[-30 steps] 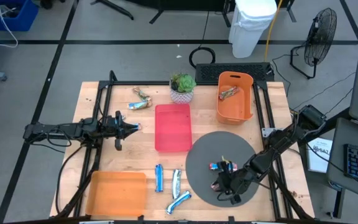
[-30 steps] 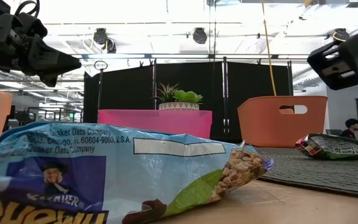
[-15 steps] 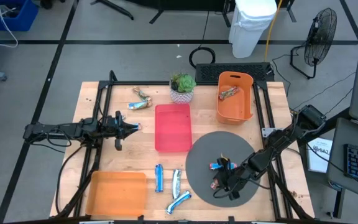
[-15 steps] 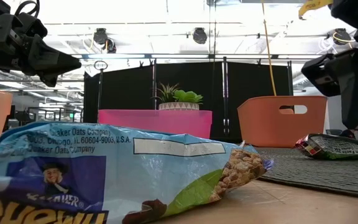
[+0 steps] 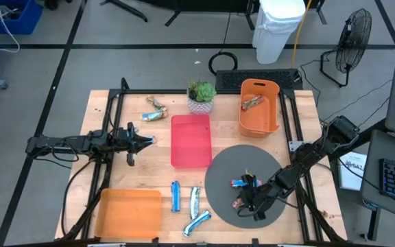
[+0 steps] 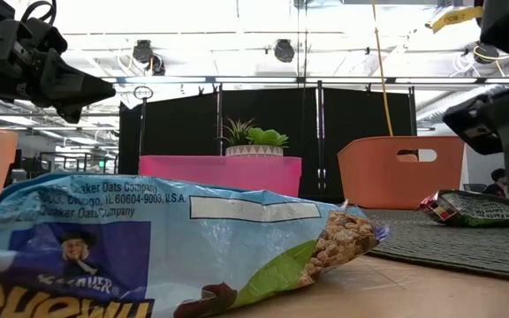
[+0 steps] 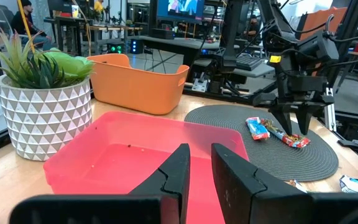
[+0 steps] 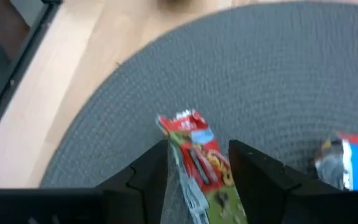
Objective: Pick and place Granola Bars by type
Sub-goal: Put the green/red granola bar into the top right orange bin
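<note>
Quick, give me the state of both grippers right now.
Left gripper: jaws slightly apart, holding nothing, just left of the pink tray.
Right gripper: jaws open, straddling the red-wrapped granola bar on the grey round mat; not gripped yet.

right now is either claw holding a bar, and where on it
No bar is held. The right claw stands open astride one end of the red-wrapped bar; the left claw is empty.

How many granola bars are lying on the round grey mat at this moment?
2. A blue bar lies near the middle of the grey mat. A red bar lies beside it, directly under the right pincer. That arm may hide more.
</note>
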`<state>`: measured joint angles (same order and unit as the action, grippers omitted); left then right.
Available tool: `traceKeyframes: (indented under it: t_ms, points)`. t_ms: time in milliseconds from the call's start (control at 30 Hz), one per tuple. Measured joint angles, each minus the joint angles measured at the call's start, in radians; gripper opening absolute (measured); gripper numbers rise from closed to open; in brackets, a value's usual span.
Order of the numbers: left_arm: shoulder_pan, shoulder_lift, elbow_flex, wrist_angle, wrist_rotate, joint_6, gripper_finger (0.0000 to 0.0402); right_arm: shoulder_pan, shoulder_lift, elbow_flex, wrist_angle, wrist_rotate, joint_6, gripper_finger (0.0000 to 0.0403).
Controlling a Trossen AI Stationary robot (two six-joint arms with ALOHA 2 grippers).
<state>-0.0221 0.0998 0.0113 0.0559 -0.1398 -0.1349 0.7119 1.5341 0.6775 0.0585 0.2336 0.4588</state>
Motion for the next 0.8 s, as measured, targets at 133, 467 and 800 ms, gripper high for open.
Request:
traceKeyframes:
  t_ms: [133,467,800]
  points:
    - [0.0,0.0,0.0,0.0,0.0,0.0,0.0072,0.004,0.0,-0.023,0.013,0.0,0.033,0.0159]
    - [0.0,0.0,0.0,0.0,0.0,0.0,0.0072,0.003,0.0,-0.033,0.033,0.002,0.027,0.0145]
    - [0.0,0.0,0.0,0.0,0.0,0.0,0.0072,0.003,0.0,-0.033,-0.003,0.002,0.027,0.0088]
